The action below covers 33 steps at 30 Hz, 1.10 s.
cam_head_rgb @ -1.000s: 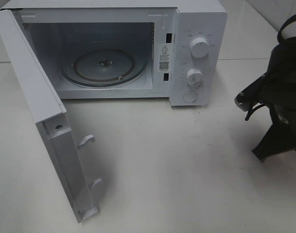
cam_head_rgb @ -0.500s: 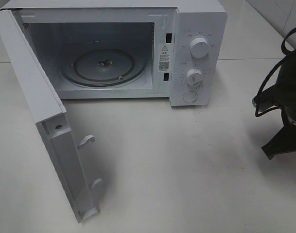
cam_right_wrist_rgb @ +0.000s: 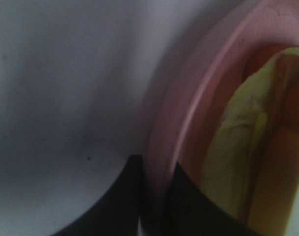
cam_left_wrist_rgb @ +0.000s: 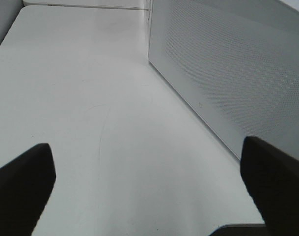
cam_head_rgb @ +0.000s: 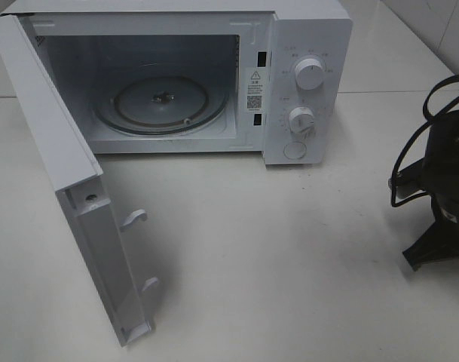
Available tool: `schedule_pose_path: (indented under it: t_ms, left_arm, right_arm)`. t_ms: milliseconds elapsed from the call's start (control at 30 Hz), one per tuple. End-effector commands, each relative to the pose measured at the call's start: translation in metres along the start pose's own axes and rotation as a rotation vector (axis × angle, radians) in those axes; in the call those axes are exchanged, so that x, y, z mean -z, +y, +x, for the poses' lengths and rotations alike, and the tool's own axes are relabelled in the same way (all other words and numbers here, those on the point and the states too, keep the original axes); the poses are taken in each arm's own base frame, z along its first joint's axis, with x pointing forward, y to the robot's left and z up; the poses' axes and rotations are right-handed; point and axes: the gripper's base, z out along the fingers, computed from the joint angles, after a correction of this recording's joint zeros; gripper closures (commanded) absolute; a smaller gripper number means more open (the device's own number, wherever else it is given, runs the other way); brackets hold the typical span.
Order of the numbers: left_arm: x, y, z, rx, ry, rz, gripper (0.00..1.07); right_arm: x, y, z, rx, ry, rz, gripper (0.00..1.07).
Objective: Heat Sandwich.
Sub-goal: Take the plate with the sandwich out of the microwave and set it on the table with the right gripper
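Observation:
In the right wrist view the sandwich [cam_right_wrist_rgb: 237,147] shows a pale yellow-green filling beside tan bread, lying on a round pink plate [cam_right_wrist_rgb: 203,83]. My right gripper [cam_right_wrist_rgb: 156,172] is shut on the plate's rim, one dark finger on each side of it. In the high view only the right arm [cam_head_rgb: 444,196] shows, at the right edge; plate and sandwich are hidden there. My left gripper [cam_left_wrist_rgb: 149,182] stands open over bare table, beside the microwave's perforated side wall [cam_left_wrist_rgb: 228,64].
The white microwave [cam_head_rgb: 308,30] stands at the back with its door [cam_head_rgb: 56,151] swung wide toward the front left. Its glass turntable [cam_head_rgb: 161,102] carries nothing. Two knobs and a button sit on the right-hand panel. White tabletop [cam_head_rgb: 274,256] spreads in front.
The right arm has drawn back toward the right edge of the high view and now sits a little lower. Microwave and door have not moved.

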Motion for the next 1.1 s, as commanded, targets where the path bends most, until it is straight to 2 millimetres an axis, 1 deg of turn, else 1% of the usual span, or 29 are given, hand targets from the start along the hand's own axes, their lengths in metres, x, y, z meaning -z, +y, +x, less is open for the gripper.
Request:
schedule_pose_path:
  t_ms: [33, 333, 433, 467, 533, 567, 600, 633, 667, 733, 767, 800, 867, 900, 933, 1033, 1067, 1100]
  left_arm:
    - [0.001, 0.0, 0.001, 0.001, -0.024, 0.003, 0.09]
    - [0.001, 0.0, 0.001, 0.001, -0.024, 0.003, 0.09]
    - [0.001, 0.0, 0.001, 0.001, -0.024, 0.003, 0.09]
    - [0.001, 0.0, 0.001, 0.001, -0.024, 0.003, 0.09]
    - [0.001, 0.0, 0.001, 0.001, -0.024, 0.003, 0.09]
    - [0.001, 0.0, 0.001, 0.001, -0.024, 0.003, 0.09]
    - [0.001, 0.0, 0.001, 0.001, -0.024, 0.003, 0.09]
    - [0.001, 0.0, 0.001, 0.001, -0.024, 0.003, 0.09]
    - [0.001, 0.0, 0.001, 0.001, -0.024, 0.003, 0.09]
    - [0.001, 0.0, 0.001, 0.001, -0.024, 0.003, 0.09]
    - [0.001, 0.0, 0.001, 0.001, -0.024, 0.003, 0.09]
    - [0.001, 0.0, 0.001, 0.001, -0.024, 0.003, 0.09]
    - [0.001, 0.0, 0.001, 0.001, -0.024, 0.003, 0.09]
    - [0.001, 0.0, 0.001, 0.001, -0.024, 0.003, 0.09]
    - [0.001, 0.0, 0.001, 0.001, -0.024, 0.003, 0.09]
    - [0.001, 0.0, 0.001, 0.001, -0.024, 0.003, 0.09]
    - [0.001, 0.0, 0.001, 0.001, -0.024, 0.003, 0.09]
    - [0.001, 0.0, 0.001, 0.001, -0.024, 0.003, 0.09]
  right_arm:
    - [-0.005, 0.0, 0.001, -0.005, 0.006, 0.019, 1.01]
    - [-0.005, 0.0, 0.001, -0.015, 0.007, 0.018, 0.95]
    - [-0.005, 0.0, 0.001, -0.015, 0.01, 0.021, 0.89]
    - [-0.005, 0.0, 0.001, -0.015, 0.01, 0.021, 0.89]
    - [-0.005, 0.0, 0.001, -0.01, 0.018, 0.02, 0.83]
    - [-0.005, 0.0, 0.001, -0.007, 0.019, 0.019, 0.81]
    - [-0.005, 0.0, 0.001, -0.007, 0.019, 0.019, 0.81]
    - [-0.004, 0.0, 0.001, -0.006, 0.022, 0.019, 0.77]
    - [-0.002, -0.001, 0.002, -0.008, 0.022, 0.006, 0.7]
    - [0.002, -0.003, 0.002, -0.002, 0.011, -0.01, 0.65]
    - [0.002, -0.003, 0.002, -0.002, 0.011, -0.01, 0.65]
    - [0.008, -0.006, 0.002, -0.001, -0.001, -0.021, 0.59]
    - [0.014, -0.009, 0.003, -0.006, -0.014, -0.037, 0.55]
    - [0.014, -0.009, 0.003, -0.006, -0.014, -0.037, 0.55]
    - [0.021, -0.012, 0.004, -0.003, -0.027, -0.058, 0.51]
    - [0.035, -0.017, 0.007, 0.009, -0.063, -0.117, 0.46]
    - [0.035, -0.017, 0.007, 0.009, -0.063, -0.117, 0.46]
    - [0.045, -0.02, 0.009, 0.024, -0.093, -0.161, 0.43]
